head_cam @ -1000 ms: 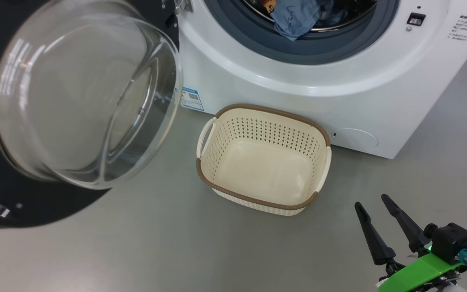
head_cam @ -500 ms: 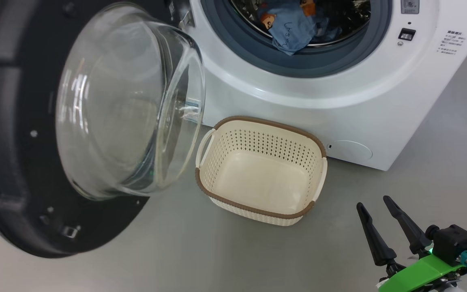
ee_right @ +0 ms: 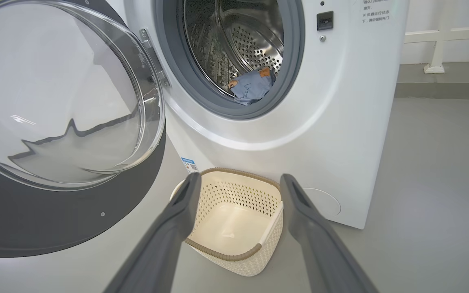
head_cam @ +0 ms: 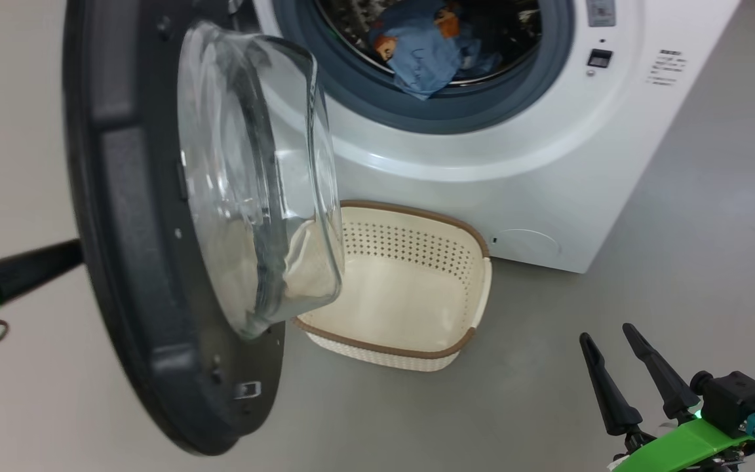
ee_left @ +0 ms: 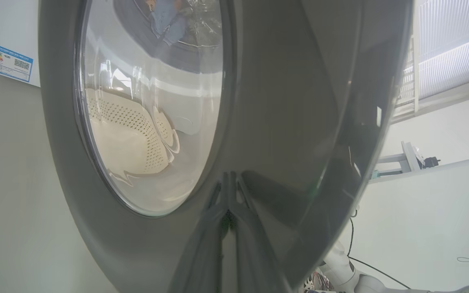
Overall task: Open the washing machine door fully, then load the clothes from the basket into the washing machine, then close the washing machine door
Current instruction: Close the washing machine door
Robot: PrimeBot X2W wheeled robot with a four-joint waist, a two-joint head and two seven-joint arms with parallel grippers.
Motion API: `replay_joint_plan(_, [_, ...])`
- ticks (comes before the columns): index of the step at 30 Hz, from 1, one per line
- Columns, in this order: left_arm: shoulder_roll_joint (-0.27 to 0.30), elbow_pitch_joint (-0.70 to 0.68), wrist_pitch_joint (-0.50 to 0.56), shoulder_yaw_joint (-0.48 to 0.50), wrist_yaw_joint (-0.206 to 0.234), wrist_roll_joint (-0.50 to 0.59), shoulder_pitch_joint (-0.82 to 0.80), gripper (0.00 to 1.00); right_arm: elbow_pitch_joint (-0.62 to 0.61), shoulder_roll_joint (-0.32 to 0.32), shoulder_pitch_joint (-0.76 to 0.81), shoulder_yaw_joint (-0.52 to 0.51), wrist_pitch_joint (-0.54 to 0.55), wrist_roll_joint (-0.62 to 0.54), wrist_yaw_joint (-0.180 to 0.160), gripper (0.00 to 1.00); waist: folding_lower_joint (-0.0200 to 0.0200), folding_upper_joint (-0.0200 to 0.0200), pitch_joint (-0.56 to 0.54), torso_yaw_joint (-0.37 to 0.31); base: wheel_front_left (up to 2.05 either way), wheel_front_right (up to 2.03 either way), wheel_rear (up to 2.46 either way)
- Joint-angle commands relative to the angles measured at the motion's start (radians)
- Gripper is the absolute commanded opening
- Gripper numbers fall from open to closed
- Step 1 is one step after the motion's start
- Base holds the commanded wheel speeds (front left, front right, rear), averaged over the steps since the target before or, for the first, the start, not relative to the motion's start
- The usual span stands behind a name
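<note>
Head view, read as a progress check. Puts the opening step as done: washing machine door (head_cam: 128, 262) off its latch and standing out from the washing machine (head_cam: 482, 170), directly ahead of the left claw (ee_left: 228, 217). Puts the loading as done too, judging by the basket (head_cam: 410, 249), bare inside, on the floor (head_cam: 679, 229) ahead and to the left of the right claw (head_cam: 603, 333) and well apart from it. Clothes (head_cam: 423, 56) bundled in the drum (ee_right: 255, 36), farther ahead of that claw than the basket, and beyond the door from the left claw.

Leaves only the closing, seemingly in hand. Left claw pressed together, tips against the glossy outer face of the door, pinching nothing. Right claw spread wide, holding nothing, over bare floor, touching neither basket nor machine. Calls for carrying the door the rest of the way onto the grey gasket (head_cam: 443, 117) until latched.

Counts:
- one washing machine
- one door
- one basket
- two claws
- one blue label (ee_right: 189, 165) at the machine's lower corner
- clothes as one blue bundle with orange-brown figures; cannot tell how many garments in it
</note>
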Motion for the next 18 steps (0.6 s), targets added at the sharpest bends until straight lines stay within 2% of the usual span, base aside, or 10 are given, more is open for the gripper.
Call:
replay_joint_plan(1, [0.031, -0.042, 0.013, 0.029, -0.007, 0.008, -0.045, 0.0, -0.025, -0.003, 0.01, 0.015, -0.005, -0.006, 0.002, 1.0, 0.0, 0.0, -0.011, -0.036, 0.0, 0.0, 0.0])
replay_joint_plan(15, [-0.073, -0.037, -0.053, -0.025, -0.007, 0.076, -0.104, 0.0, -0.03, 0.03, 0.013, -0.003, -0.005, -0.011, 0.002, 1.0, 0.0, 0.0, -0.029, -0.225, 0.0, 0.0, 0.0])
replay_joint_plan(18, [-0.089, -0.034, -0.075, -0.032, -0.007, 0.091, -0.116, 0.0, -0.03, 0.033, 0.01, -0.005, -0.005, -0.011, 0.002, 1.0, 0.0, 0.0, -0.026, -0.247, 0.0, 0.0, 0.0])
